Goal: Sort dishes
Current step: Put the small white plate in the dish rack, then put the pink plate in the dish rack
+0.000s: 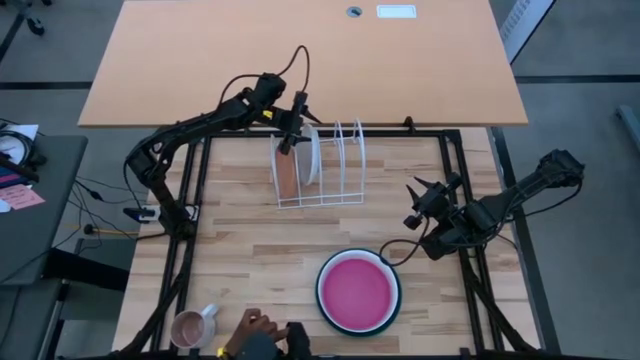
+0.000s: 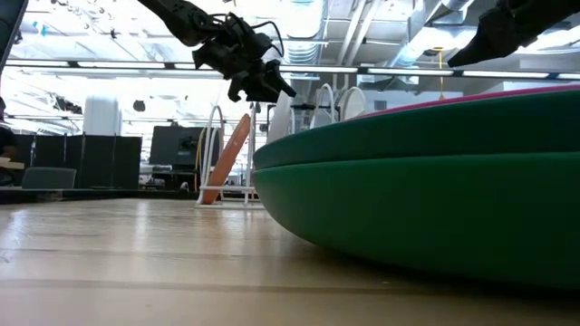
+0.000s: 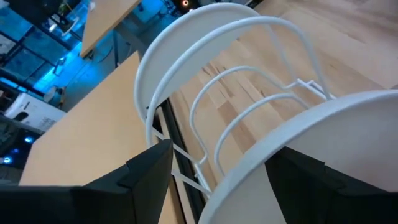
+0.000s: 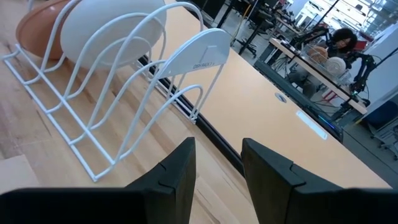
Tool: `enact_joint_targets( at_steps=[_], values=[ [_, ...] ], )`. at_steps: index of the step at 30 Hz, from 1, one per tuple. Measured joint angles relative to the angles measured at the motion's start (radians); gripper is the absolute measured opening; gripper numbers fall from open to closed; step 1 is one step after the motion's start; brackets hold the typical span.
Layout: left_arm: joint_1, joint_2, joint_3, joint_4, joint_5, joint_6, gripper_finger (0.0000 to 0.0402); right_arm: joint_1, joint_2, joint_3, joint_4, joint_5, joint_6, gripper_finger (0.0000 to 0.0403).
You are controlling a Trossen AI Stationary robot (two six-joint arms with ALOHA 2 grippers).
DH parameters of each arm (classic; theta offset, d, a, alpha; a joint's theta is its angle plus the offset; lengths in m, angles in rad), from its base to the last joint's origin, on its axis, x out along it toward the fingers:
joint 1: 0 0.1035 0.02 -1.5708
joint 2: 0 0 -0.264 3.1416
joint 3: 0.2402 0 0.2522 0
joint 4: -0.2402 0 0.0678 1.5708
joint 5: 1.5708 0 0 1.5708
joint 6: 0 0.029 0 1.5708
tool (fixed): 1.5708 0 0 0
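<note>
Here the left gripper (image 1: pixel 293 128) hangs over the white wire rack (image 1: pixel 335 160), which stands near the far edge of the worktop (image 1: pixel 250 250). Its fingers are spread apart on either side of the white plate's (image 1: pixel 313 155) rim without pinching it, as the left wrist view shows: a dark finger (image 3: pixel 134 186) on each side, the plate's pale edge running between. The plate stands on edge in a slot, so it looks to have been let go there. Just beside it, in the end slot toward the left edge, the orange-brown plate (image 1: pixel 287 175) leans upright too. The rack's wire hoops keep each dish standing and separate, which is presumably why they go in edge-down.

The remaining dishes lie flat near the front edge: a magenta pink plate (image 1: pixel 356 292) stacked in a dark green plate (image 1: pixel 322 290), only the green rim showing around it. Stacked so, the pink one must come off first.

The right gripper (image 1: pixel 422 205) waits above the right side of the worktop, pointed toward the rack, its fingers partly apart and holding nothing.

A small pink mug (image 1: pixel 192 327) sits at the front left corner, and a person's hand (image 1: pixel 250 330) rests at the front edge just beside it.
</note>
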Motion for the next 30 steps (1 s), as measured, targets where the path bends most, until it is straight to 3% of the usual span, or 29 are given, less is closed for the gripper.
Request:
enact_joint_targets(
  at_steps=[4, 10, 30],
  values=[
    [-0.001, -0.002, 0.000, -0.025, -0.012, 0.005, 0.0246, 0.000, 0.000, 0.000, 0.000, 0.000, 0.000, 0.0137],
    [-0.017, -0.005, 0.000, -0.065, -0.115, 0.069, 0.0246, 0.000, 0.000, 0.000, -0.004, 0.000, 0.000, 0.0137],
    [-0.041, -0.072, 0.000, -0.201, -0.179, 0.049, 0.0246, 0.000, 0.000, 0.000, -0.011, -0.004, 0.002, 0.0137]
  ],
)
